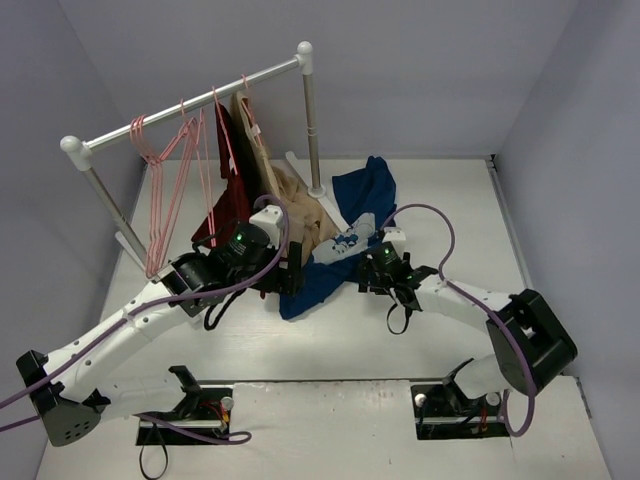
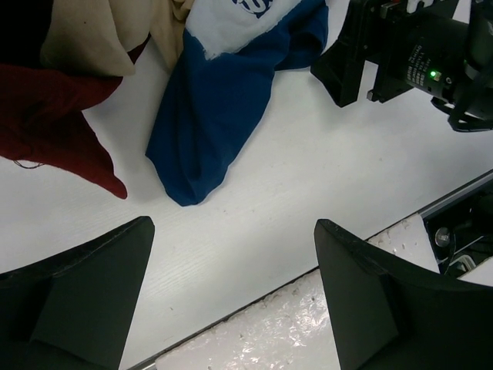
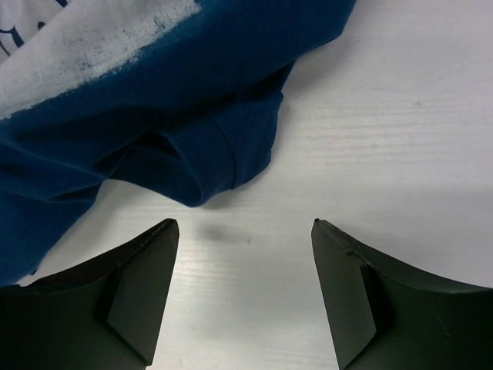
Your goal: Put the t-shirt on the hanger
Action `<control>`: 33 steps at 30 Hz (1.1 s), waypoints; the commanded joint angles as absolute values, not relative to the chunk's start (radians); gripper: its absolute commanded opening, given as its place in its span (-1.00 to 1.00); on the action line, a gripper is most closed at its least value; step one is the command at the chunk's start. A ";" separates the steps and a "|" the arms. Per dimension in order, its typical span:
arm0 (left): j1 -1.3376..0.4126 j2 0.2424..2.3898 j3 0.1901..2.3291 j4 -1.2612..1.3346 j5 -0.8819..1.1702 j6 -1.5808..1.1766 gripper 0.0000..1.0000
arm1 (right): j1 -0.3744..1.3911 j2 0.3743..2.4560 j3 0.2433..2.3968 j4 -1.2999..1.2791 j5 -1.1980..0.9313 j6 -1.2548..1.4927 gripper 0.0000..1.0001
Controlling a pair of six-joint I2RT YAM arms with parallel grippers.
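A blue t-shirt (image 1: 365,192) lies crumpled on the worktop (image 1: 450,205). Right fingers (image 3: 131,301) and left fingers (image 2: 85,293) hover spread and empty, cloth at their 12 o'clock. Best pinch a shoulder seam each, then lift toward a hanger (image 1: 160,200) at 10 o'clock.

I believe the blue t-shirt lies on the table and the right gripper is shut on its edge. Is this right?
Not quite. The t-shirt does lie on the table, but the right gripper is open, not shut on it. The right wrist view shows its fingers apart, with bare table between them and the cloth edge just beyond.
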State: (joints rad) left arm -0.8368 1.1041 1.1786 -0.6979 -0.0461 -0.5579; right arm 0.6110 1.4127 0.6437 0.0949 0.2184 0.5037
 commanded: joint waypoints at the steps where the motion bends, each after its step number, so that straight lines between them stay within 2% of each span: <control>1: -0.840 1.085 1.160 -0.652 -0.052 -0.564 0.61 | 0.599 1.486 0.667 0.228 0.228 0.462 0.33; 8: -0.839 1.054 1.133 -0.656 -0.057 -0.565 0.61 | 0.588 1.620 0.706 0.277 0.254 0.430 0.27; 16: -0.839 1.045 1.104 -0.656 -0.054 -0.563 0.61 | 0.567 1.607 0.689 0.348 0.221 0.389 0.23; 18: -0.839 1.046 1.093 -0.654 -0.052 -0.563 0.61 | 0.557 1.605 0.686 0.367 0.201 0.363 0.08; 21: -0.839 1.054 1.089 -0.655 -0.051 -0.561 0.61 | 0.546 1.607 0.684 0.376 0.188 0.320 -0.66; 23: -0.839 1.057 1.090 -0.655 -0.051 -0.563 0.61 | 0.541 1.600 0.689 0.374 0.179 0.304 -1.00; 27: -0.839 1.064 1.116 -0.658 -0.055 -0.554 0.61 | 0.548 1.483 0.805 0.199 0.210 0.297 -1.00; 29: -0.841 1.063 1.131 -0.661 -0.061 -0.551 0.61 | 0.558 1.414 0.910 0.008 0.240 0.287 -1.00; 33: -0.840 1.079 1.210 -0.685 -0.083 -0.522 0.61 | 0.563 1.342 1.294 -0.334 0.273 0.245 -1.00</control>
